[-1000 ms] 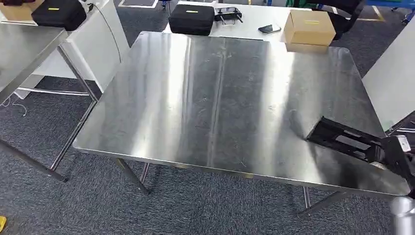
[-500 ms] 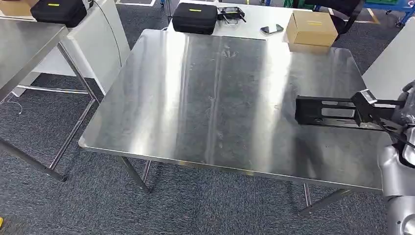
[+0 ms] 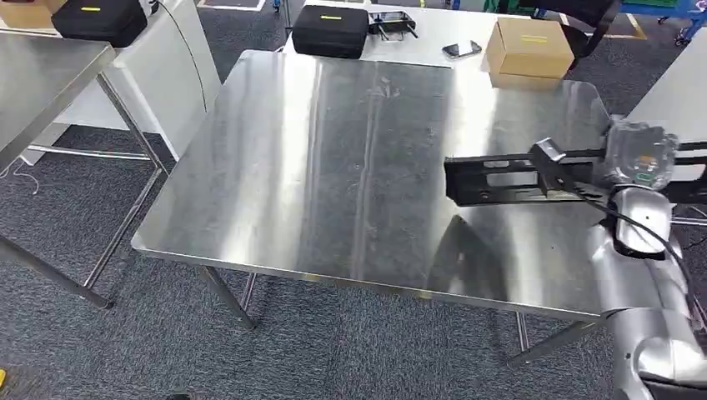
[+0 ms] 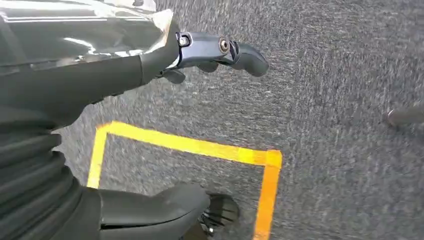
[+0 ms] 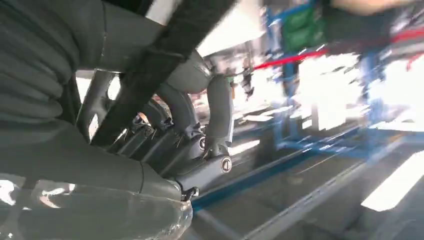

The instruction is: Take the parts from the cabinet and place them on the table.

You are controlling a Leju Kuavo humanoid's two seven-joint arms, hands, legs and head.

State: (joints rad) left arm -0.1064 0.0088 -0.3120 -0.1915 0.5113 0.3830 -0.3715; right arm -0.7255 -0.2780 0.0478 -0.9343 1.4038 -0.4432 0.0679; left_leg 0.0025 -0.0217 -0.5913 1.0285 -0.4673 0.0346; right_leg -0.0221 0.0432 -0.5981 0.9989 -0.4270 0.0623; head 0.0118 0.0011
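Black and slotted, the part (image 3: 500,179) is carried well out over the steel table (image 3: 333,167), gripped around its middle by the right hand (image 3: 575,175). A second ago it was only at the table's near right corner, tilted; half a second ago it was level over the right edge; now it is reached in towards the middle, held roughly flat and lengthwise across the right half of the top. A dark reflection is cast on the steel below and towards the near edge, so the part is judged to be in the air and not yet set down. In the right wrist view the fingers (image 5: 200,120) are seen wrapped round the dark bar (image 5: 160,65), a firm closed grasp.

The left hand (image 4: 215,50) is hung at the side over grey carpet and a yellow tape line (image 4: 200,147); nothing is held in it, and its fingers are seen apart from the thumb.

For the task, the carry is nearly done: the part's left end is over bare steel, its right end still out past the table's right edge. A lowering and a release are what is left, by this reading. Care is called for at the drop, since a long part let go from around its middle could tip or slide on polished metal. The cardboard box (image 3: 529,46) and black case (image 3: 332,29) on the table beyond are well apart from it.
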